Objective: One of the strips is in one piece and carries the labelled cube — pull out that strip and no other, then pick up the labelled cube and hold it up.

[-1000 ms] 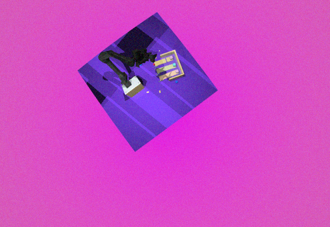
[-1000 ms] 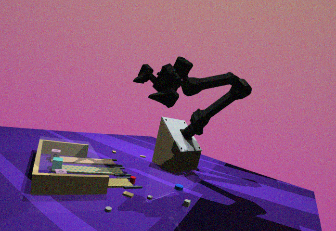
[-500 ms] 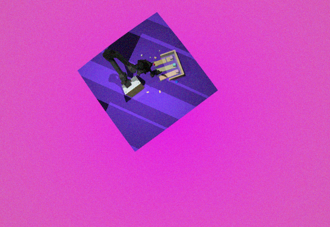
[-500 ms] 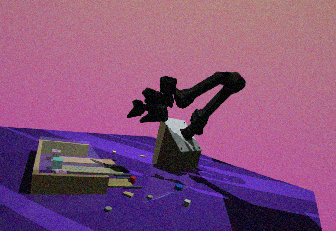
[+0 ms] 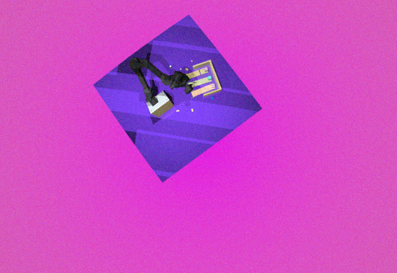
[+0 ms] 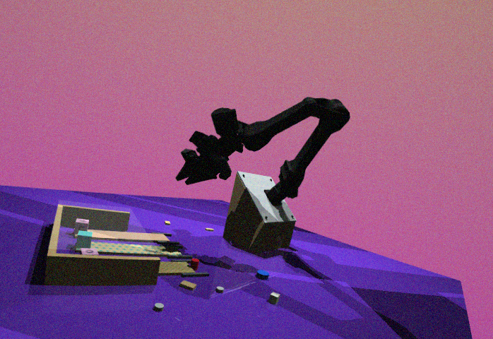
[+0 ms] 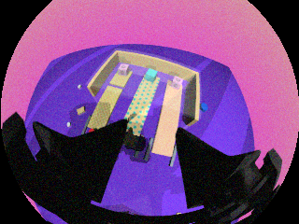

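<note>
A tan three-walled tray (image 6: 103, 270) (image 5: 217, 81) (image 7: 146, 56) holds three strips. The patterned green middle strip (image 6: 135, 249) (image 5: 199, 81) (image 7: 142, 103) carries a teal cube (image 6: 83, 239) (image 5: 209, 77) (image 7: 151, 75). The peach strip (image 6: 131, 235) (image 5: 202, 90) (image 7: 167, 119) carries a pink cube (image 6: 81, 223) (image 5: 212, 85) (image 7: 178, 81). The olive strip (image 5: 194, 74) (image 7: 107, 105) shows a gap and carries another pink cube (image 6: 89, 251) (image 5: 206, 69) (image 7: 122, 69). I cannot read any labels. My gripper (image 6: 181, 177) (image 5: 187, 87) (image 7: 152, 127) is open and empty, high above the strips' outer ends.
The arm's base block (image 6: 255, 223) (image 5: 160, 103) stands beside the tray's open side. Small loose pieces lie around: a red cylinder (image 6: 194, 262), a blue disc (image 6: 262, 274), a tan block (image 6: 187, 284), grey discs (image 6: 158, 306) and a pale cube (image 6: 273, 297). The table's edge is at the right.
</note>
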